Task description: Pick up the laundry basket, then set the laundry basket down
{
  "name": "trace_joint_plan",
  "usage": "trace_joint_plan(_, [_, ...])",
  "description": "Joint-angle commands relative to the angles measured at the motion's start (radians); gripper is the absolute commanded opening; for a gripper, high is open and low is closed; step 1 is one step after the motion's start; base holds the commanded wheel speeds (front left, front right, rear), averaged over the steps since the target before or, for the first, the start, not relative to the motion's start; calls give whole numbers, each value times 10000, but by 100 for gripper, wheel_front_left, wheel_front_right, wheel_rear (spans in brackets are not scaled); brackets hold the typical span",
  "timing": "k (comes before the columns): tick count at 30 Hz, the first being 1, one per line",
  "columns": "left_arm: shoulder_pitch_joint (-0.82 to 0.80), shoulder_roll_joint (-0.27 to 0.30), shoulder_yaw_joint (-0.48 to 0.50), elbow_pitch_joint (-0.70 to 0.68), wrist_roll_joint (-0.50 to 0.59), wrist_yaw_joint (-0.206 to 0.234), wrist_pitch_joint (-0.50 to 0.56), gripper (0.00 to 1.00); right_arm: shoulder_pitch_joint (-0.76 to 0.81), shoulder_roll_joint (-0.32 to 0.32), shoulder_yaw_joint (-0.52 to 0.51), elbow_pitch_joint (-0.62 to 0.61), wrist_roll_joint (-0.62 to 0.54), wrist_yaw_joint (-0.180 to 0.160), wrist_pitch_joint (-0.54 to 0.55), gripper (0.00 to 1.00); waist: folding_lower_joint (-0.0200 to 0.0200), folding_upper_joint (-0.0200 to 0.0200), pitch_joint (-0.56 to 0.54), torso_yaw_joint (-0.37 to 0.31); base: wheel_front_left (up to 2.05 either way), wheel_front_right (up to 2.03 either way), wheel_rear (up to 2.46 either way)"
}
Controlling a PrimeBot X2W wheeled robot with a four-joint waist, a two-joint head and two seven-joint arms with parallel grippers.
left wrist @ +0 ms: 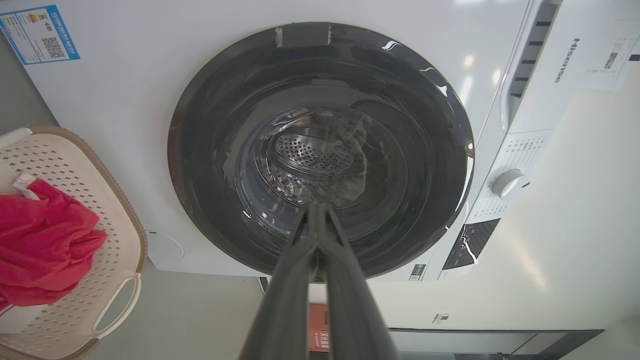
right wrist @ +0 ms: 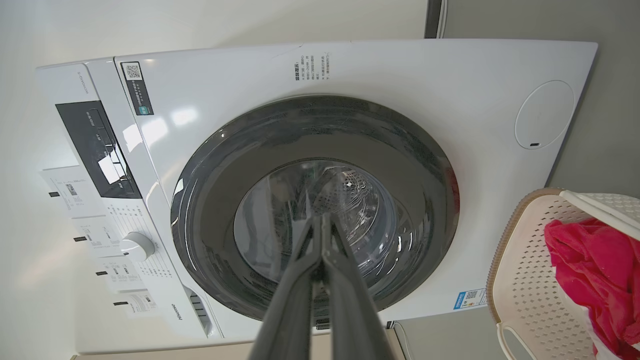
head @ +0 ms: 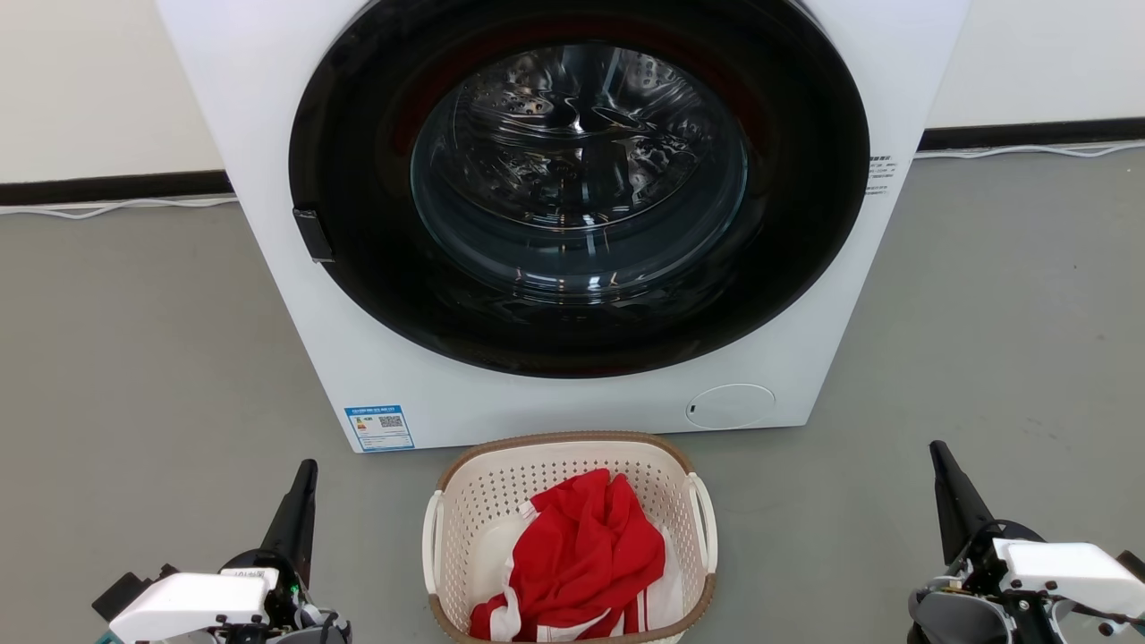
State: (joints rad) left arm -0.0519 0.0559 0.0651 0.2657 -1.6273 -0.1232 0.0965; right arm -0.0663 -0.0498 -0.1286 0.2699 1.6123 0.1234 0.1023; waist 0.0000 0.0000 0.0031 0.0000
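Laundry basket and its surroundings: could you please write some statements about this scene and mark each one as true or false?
1. The laundry basket stands on the floor in front of the washing machine. True.
2. The laundry basket is empty. False: a red garment lies in it.
3. The left gripper and the right gripper are both shut and hold nothing. True.
4. The left gripper grips a basket handle. False: it is apart from the laundry basket, on its left side.
5. The washing machine's door stands open. False: the round door is closed.
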Motion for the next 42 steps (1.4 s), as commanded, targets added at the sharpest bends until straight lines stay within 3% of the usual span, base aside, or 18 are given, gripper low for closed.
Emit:
trace_joint_plan(1, [-547,58,333,-212,59,-75,43,0,-412,-42,190,-254,-2,73,75,0,0,0,0,0,0,0,0])
trace_joint_plan(42, [-553,8,405,-209,119,-75,101,0,-414,-24,164,-252,-24,73,96,0,0,0,0,0,0,0,0])
